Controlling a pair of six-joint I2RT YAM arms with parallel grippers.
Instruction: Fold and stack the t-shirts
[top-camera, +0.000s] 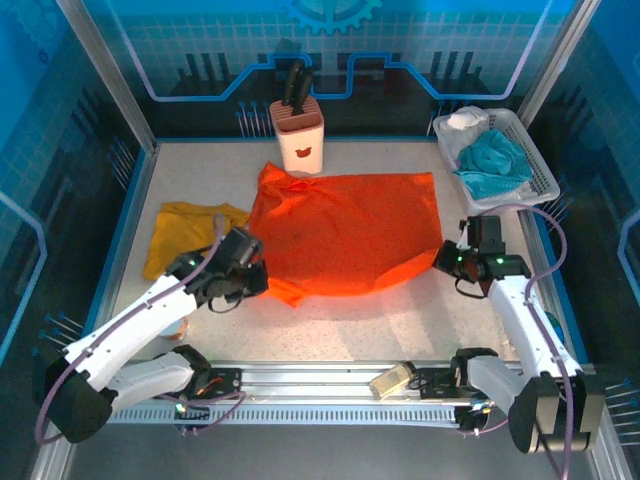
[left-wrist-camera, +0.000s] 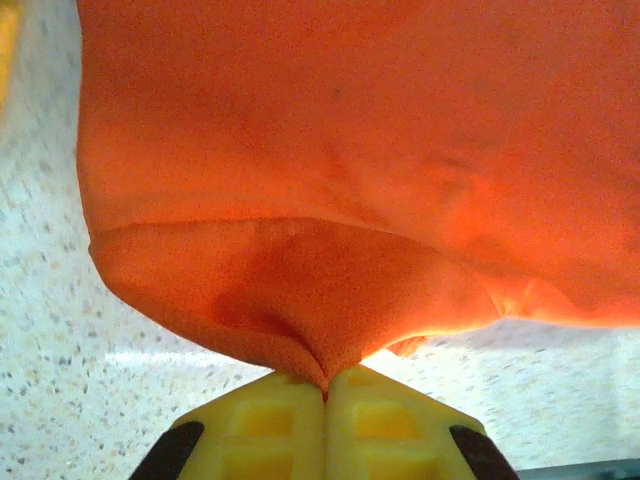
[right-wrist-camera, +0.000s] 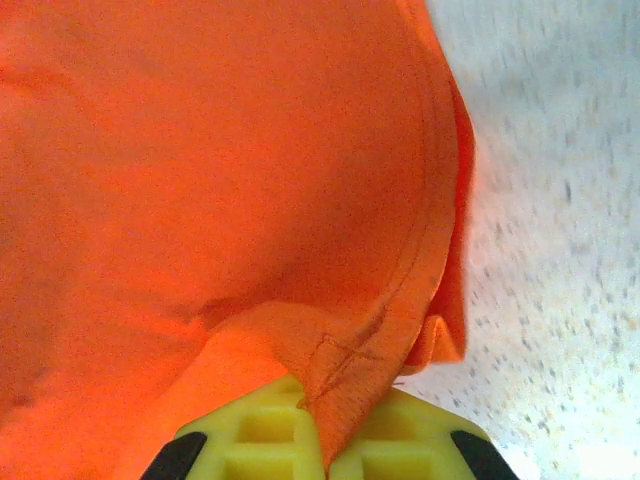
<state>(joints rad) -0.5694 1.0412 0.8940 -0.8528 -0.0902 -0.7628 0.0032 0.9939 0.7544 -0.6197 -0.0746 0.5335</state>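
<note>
My left gripper (left-wrist-camera: 325, 388) and right gripper (right-wrist-camera: 322, 405) are clamped on the orange shirt's (top-camera: 350, 235) near corners. Folding step; next move likely needs an even lift.

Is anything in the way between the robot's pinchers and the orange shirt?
No, nothing visible is in the way. The left gripper is shut right on the orange shirt at its near left edge, and the right gripper is shut on its hemmed right edge.

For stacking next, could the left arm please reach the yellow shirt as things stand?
Probably, once freed: the yellow shirt lies close, unobstructed, but the left end effector grips the orange shirt.
</note>
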